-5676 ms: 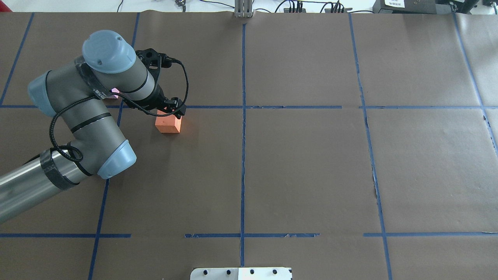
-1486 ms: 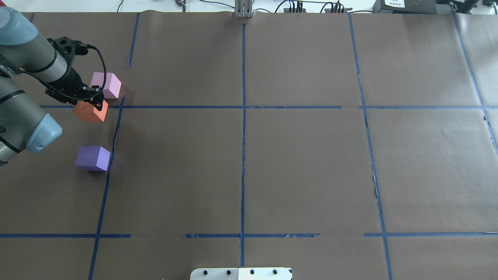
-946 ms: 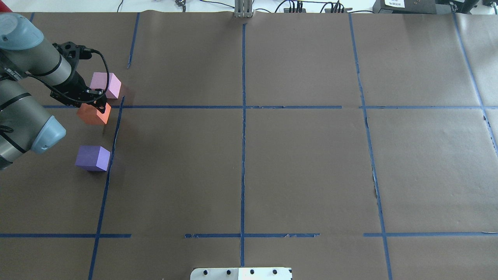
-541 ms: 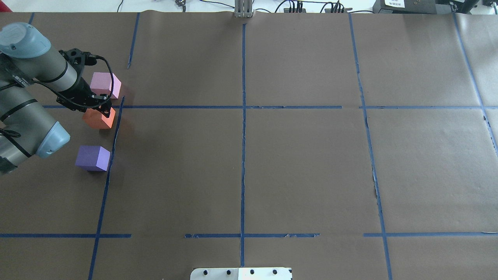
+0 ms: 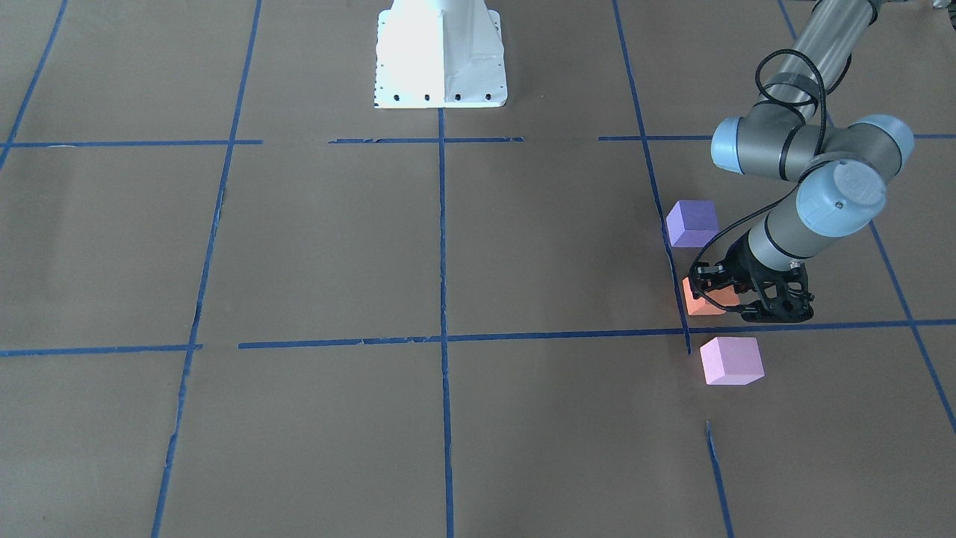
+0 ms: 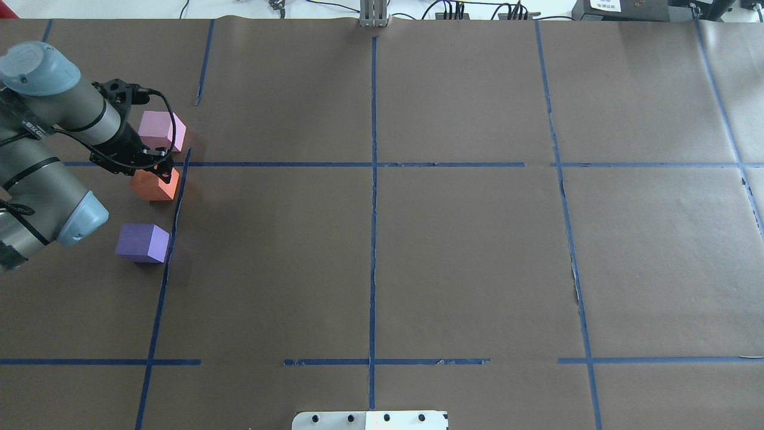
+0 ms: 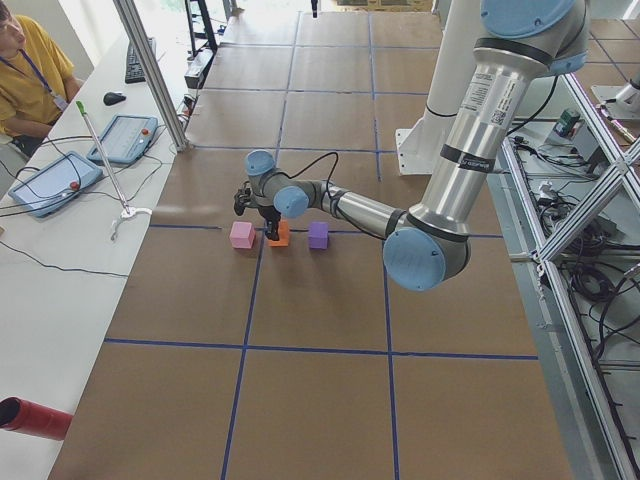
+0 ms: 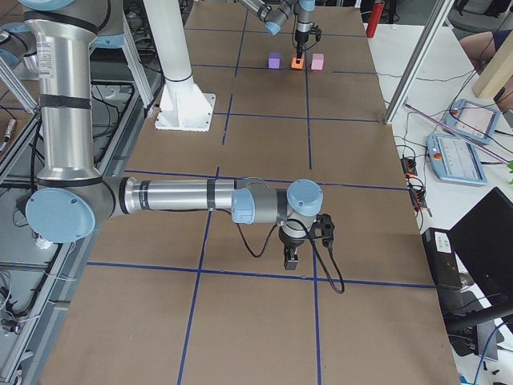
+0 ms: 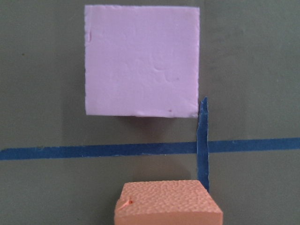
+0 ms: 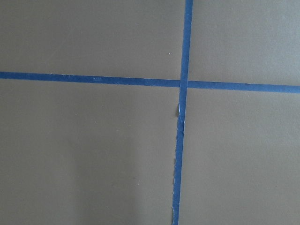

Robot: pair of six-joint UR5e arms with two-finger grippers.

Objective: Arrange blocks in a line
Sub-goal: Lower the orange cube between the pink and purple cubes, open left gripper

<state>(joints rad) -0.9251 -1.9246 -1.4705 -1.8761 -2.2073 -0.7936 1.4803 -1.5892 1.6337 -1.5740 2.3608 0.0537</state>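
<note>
1. Nearest my base, on the left part of the counter (image 6: 453, 251), the purple block (image 6: 142, 242) sits alone, with nothing touching it
2. Next out, my left jaws are pinched on the orange block (image 6: 152, 186) from above. A few seconds ago it was further in toward the counter's middle. I have carried it further left and, in the last second, eased it into the gap between purple and pink. It looks to be on the counter or just off it
3. At about that depth, off toward the right edge, my right jaws hang over a tape cross (image 10: 183, 84); I cannot tell whether they are spread or pressed together
4. Farthest out, the pink block (image 6: 160, 130) stands apart from the orange one. The three now make a near-to-far row beside the blue tape strip (image 6: 176, 197), so I judge only letting go remains
</note>
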